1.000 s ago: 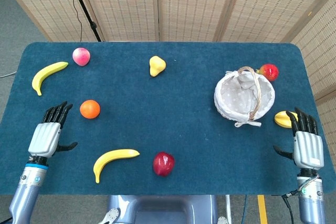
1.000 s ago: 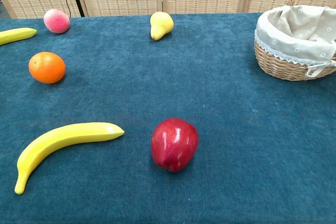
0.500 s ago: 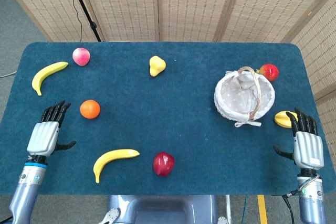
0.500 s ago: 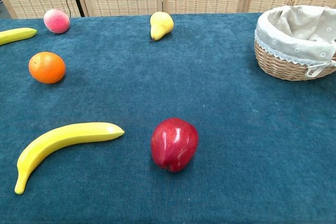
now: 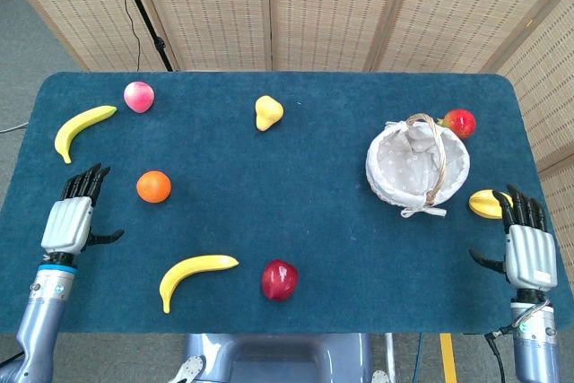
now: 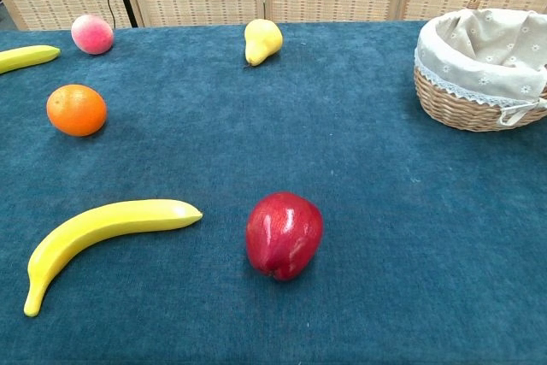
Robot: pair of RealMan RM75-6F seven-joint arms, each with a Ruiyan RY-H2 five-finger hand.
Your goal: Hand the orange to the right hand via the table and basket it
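Note:
The orange (image 5: 153, 187) (image 6: 77, 109) lies on the blue table at the left side. My left hand (image 5: 70, 220) hovers open, fingers spread, a short way left of and below the orange, not touching it. The wicker basket (image 5: 386, 177) (image 6: 466, 108) with white cloth lining and a handle stands at the right; nothing shows inside it. My right hand (image 5: 526, 248) is open at the table's right edge, below and right of the basket. Neither hand shows in the chest view.
On the table lie a yellow banana (image 5: 195, 274) and a red apple (image 5: 279, 280) near the front, another banana (image 5: 82, 127) and a pink peach (image 5: 139, 96) at far left, a yellow pear (image 5: 267, 112), a red fruit (image 5: 460, 122) behind the basket, and a yellow fruit (image 5: 485, 204) by my right hand.
My left hand has drifted left and slightly up, away from the orange. My right hand has shifted slightly down and right. The fruit has not moved.

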